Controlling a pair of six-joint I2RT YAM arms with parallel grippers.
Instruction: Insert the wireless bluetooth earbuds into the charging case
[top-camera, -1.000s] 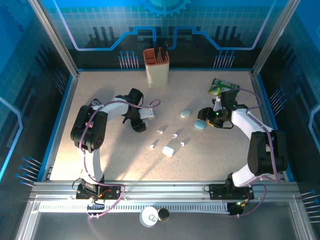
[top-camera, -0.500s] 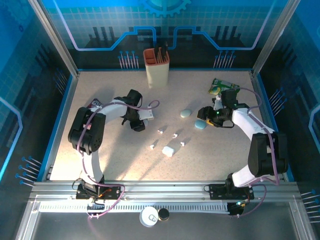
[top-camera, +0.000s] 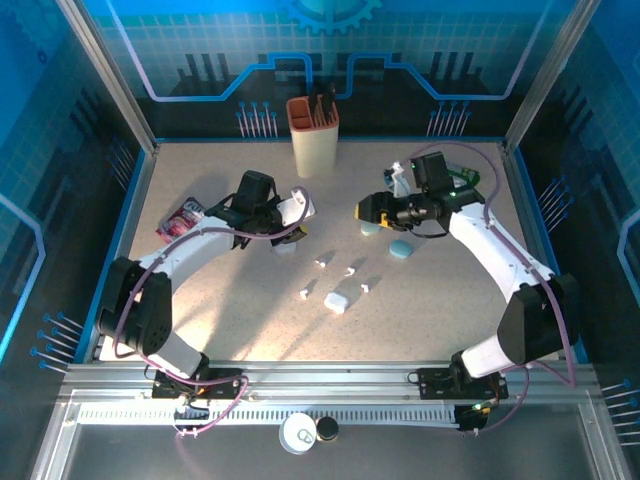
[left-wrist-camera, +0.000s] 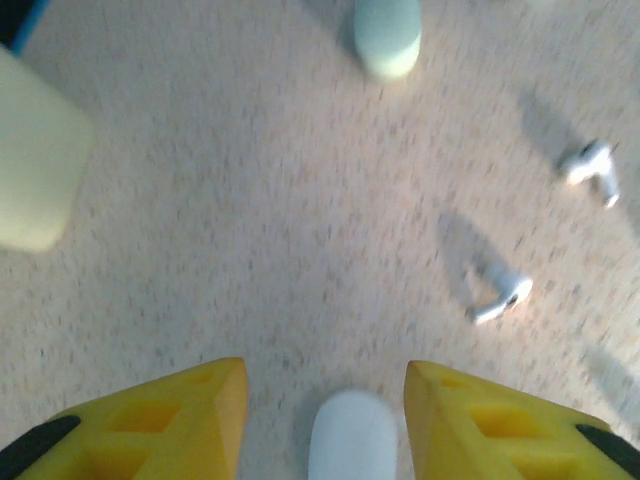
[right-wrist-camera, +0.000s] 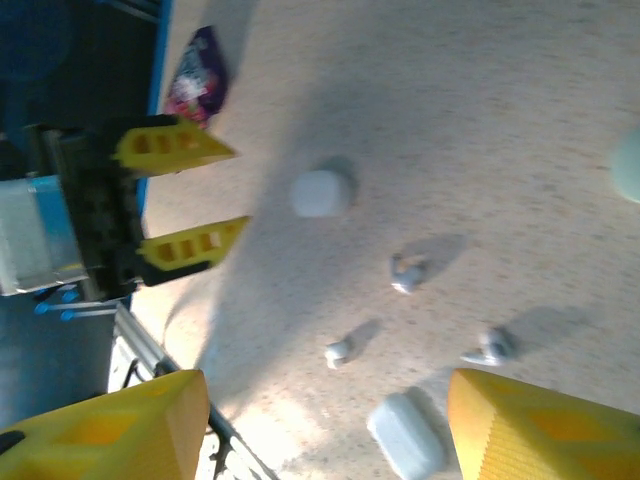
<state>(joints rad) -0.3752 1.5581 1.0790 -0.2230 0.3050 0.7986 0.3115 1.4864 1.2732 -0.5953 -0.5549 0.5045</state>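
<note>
Several tiny white earbuds lie loose mid-table, and two of them show ahead of my left fingers. A white rounded charging case lies on the table below the yellow fingers of my left gripper; the jaws are open. From above, that gripper is left of the earbuds. A second white case sits nearer the front. My right gripper hovers part open over the table; its wrist view looks down on earbuds and that second white case.
Two pale teal cases lie under and beside the right arm. A beige holder with tools stands at the back. A pink packet lies at the far left, a green item at the back right.
The left arm has risen and its jaws have narrowed above the white case. The right gripper has swung left and back, toward the paler teal case.
</note>
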